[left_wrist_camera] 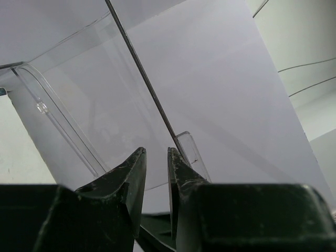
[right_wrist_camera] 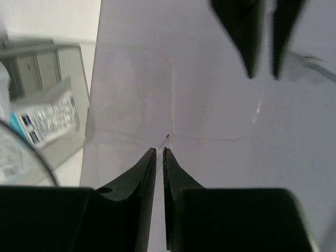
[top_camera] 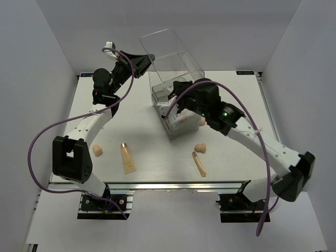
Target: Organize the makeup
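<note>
On the table (top_camera: 157,152), in front of the clear box (top_camera: 176,132), most of the makeup lies loose. Two beige tubes lie there: the wider one (top_camera: 126,157) to the left of middle, the slim one (top_camera: 199,163) to the right, angled and close to the near edge. Three peach sponges show. One (top_camera: 97,151) sits near the left arm, a short way left of the wider tube. A second (top_camera: 199,148) stands just above the slim tube. A third (top_camera: 202,122) peeks out beside the box's right wall, half hidden by the right arm. In the right wrist view, a white-and-blue packet (right_wrist_camera: 44,118) stands in one compartment of the box. More print shows lower left behind a curved dark cable, so the number of packets cannot be told.

The box stands at mid-table, its lid (top_camera: 168,50) tipped up and back. The left gripper (left_wrist_camera: 156,153) is at the lid's upper left edge. In its wrist view, the thin clear edge runs down into the narrow gap between the fingers, which are not closed onto it. The right gripper (right_wrist_camera: 160,152) reaches over the open box from the right, and its arm covers much of the box's inside in the top view. Its fingers stand almost together with only a sliver between them. A clear panel lies just ahead of the tips, but whether they pinch it cannot be told.
</note>
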Controlling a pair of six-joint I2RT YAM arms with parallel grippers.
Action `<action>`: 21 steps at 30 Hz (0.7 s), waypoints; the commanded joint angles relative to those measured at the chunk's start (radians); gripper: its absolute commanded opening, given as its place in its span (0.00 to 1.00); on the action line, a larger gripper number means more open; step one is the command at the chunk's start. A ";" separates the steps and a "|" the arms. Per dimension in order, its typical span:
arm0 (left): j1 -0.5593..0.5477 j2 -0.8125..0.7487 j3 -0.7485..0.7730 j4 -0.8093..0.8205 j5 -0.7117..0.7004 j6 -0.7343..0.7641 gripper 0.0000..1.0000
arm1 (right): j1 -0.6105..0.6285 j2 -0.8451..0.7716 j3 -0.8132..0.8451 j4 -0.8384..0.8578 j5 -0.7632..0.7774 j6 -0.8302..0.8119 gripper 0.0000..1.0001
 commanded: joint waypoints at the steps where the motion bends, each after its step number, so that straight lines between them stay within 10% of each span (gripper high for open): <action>1: 0.001 -0.006 0.044 0.036 0.003 -0.003 0.33 | -0.005 -0.137 -0.099 0.143 -0.231 0.091 0.15; 10: 0.003 -0.018 0.031 0.016 0.003 0.010 0.34 | -0.064 -0.345 -0.268 0.219 -0.831 0.412 0.00; 21: 0.001 -0.153 -0.146 -0.243 -0.072 0.102 0.33 | -0.067 -0.430 -0.326 0.378 -0.673 0.744 0.00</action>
